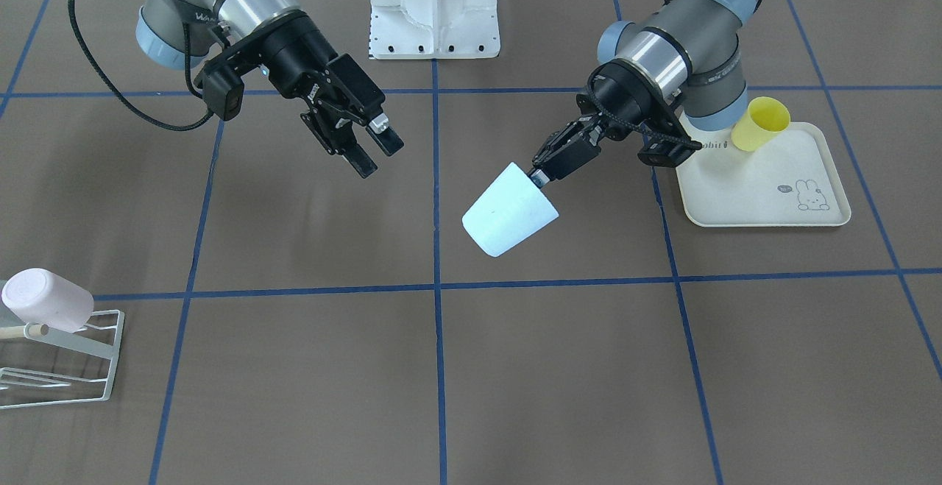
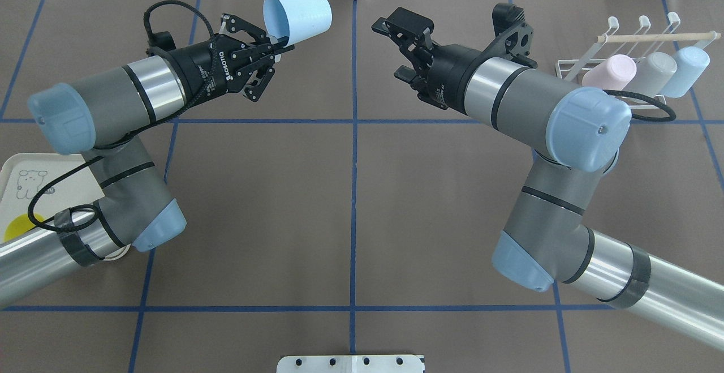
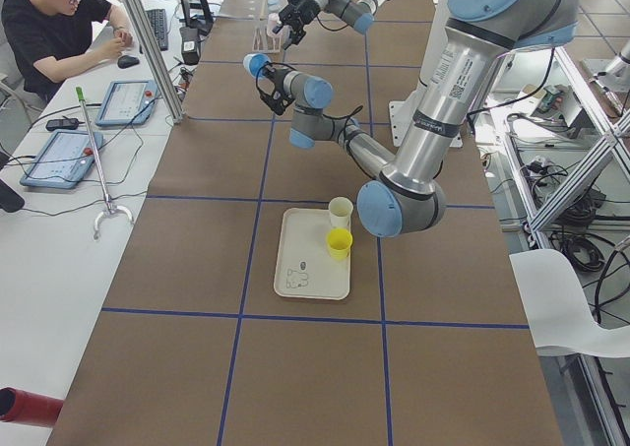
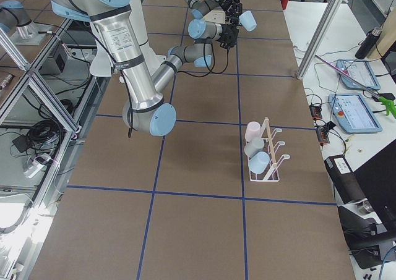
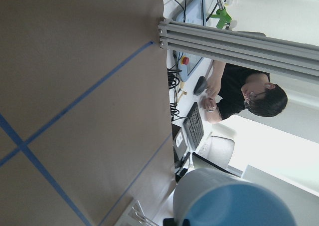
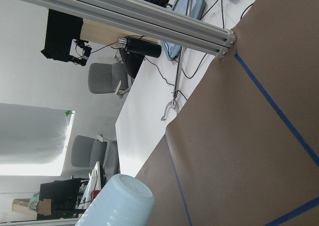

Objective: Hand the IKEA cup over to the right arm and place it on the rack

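My left gripper (image 1: pixel 539 176) is shut on the rim of a pale blue cup (image 1: pixel 509 209) and holds it tilted in the air above the table's middle. In the overhead view this gripper (image 2: pixel 277 44) holds the cup (image 2: pixel 298 16) with its bottom pointing toward my right gripper (image 2: pixel 396 47). My right gripper (image 1: pixel 375 154) is open and empty, a short gap from the cup. The cup shows at the bottom of the left wrist view (image 5: pixel 234 201) and in the right wrist view (image 6: pixel 119 203). The white wire rack (image 2: pixel 656 37) stands at the far right.
The rack (image 1: pixel 115 356) holds a pink cup (image 2: pixel 610 73), a grey cup (image 2: pixel 656 70) and a light blue cup (image 2: pixel 685 67). A cream rabbit-print tray (image 1: pixel 765 205) with a yellow cup (image 1: pixel 760 124) lies under my left arm. A white base plate (image 1: pixel 434 6) sits by the robot.
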